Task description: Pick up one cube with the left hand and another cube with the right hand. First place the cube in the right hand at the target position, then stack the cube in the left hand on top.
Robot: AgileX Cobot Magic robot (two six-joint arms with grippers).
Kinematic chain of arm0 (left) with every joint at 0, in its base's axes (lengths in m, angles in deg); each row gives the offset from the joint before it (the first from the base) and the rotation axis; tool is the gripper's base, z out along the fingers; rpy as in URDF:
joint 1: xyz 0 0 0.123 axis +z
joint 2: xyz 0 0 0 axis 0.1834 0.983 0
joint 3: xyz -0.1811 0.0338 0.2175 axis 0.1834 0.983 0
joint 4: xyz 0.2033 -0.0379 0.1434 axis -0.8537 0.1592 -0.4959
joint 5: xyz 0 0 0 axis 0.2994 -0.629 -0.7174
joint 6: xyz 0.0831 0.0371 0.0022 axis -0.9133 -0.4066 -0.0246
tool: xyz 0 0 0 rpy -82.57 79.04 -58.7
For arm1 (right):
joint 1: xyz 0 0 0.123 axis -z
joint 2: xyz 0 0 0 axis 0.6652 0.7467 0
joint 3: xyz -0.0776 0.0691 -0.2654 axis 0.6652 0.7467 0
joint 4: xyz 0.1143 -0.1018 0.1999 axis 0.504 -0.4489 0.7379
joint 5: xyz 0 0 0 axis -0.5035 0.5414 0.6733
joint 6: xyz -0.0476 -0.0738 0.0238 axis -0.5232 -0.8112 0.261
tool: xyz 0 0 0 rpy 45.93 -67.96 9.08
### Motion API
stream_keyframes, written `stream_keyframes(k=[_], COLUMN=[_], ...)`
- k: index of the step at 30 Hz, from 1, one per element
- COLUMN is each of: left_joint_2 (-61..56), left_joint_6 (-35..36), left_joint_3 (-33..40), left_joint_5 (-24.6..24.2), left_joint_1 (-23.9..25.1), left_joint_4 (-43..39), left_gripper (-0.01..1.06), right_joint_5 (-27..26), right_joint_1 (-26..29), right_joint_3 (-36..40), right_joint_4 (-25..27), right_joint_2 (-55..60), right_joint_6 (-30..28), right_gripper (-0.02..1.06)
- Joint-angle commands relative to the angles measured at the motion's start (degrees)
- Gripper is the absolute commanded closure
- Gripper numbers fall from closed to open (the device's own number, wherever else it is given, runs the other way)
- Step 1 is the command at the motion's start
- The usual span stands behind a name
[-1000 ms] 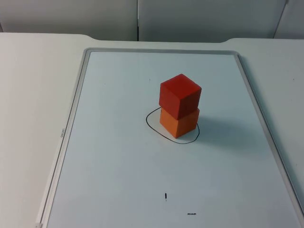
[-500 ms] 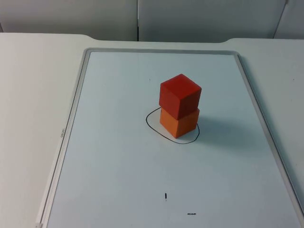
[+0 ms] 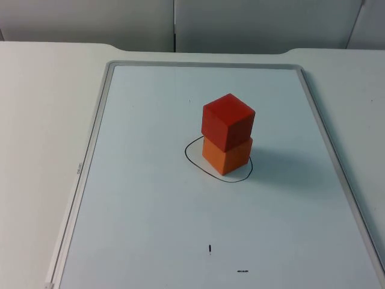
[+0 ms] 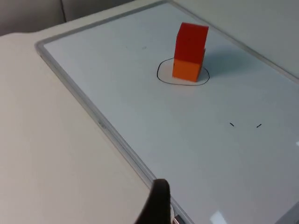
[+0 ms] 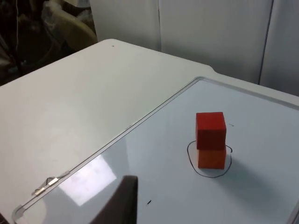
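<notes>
Red cube (image 3: 227, 121) sits on top of the orange cube (image 3: 226, 156), touching, rotated slightly off the lower one's edges. The orange cube stands inside the hand-drawn black circle (image 3: 191, 158) on the whiteboard (image 3: 144, 198); part of its base looks to meet the far side of the line, hard to be sure from this angle. Stack is upright. Two short black marks (image 3: 210, 248) lie on the board nearer the camera than the circle, well apart from it.

Left gripper (image 4: 156, 205): one dark fingertip visible, over the whiteboard's frame edge, well away from the circle. Jaw state: cannot tell. Right gripper (image 5: 122, 200): one dark fingertip visible, above the board surface, also well apart from the circle. Jaw state: cannot tell. Neither touches a cube.
</notes>
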Motion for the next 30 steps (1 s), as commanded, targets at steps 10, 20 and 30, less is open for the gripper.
stream_keyframes(k=[10, 20, 30], left_joint_2=[-0.37, -0.37, -0.37], left_joint_6=[1.68, 0.47, 0.47], left_joint_3=[0.32, 0.32, 0.32], left_joint_5=[0.37, 0.27, 0.27], left_joint_1=[-0.40, -0.40, -0.40], left_joint_4=[-0.86, -0.49, -0.49], left_gripper=[0.15, 0.00, 0.00], right_joint_5=[0.89, 2.73, 13.11], right_joint_1=[-0.04, -0.04, -0.04], right_joint_3=[0.26, 0.26, 0.12], right_joint_4=[-2.78, -2.80, -3.98], right_joint_2=[-1.47, -1.47, -3.41], right_joint_6=[0.85, 0.85, 1.75], right_gripper=[0.00, 0.00, 0.00])
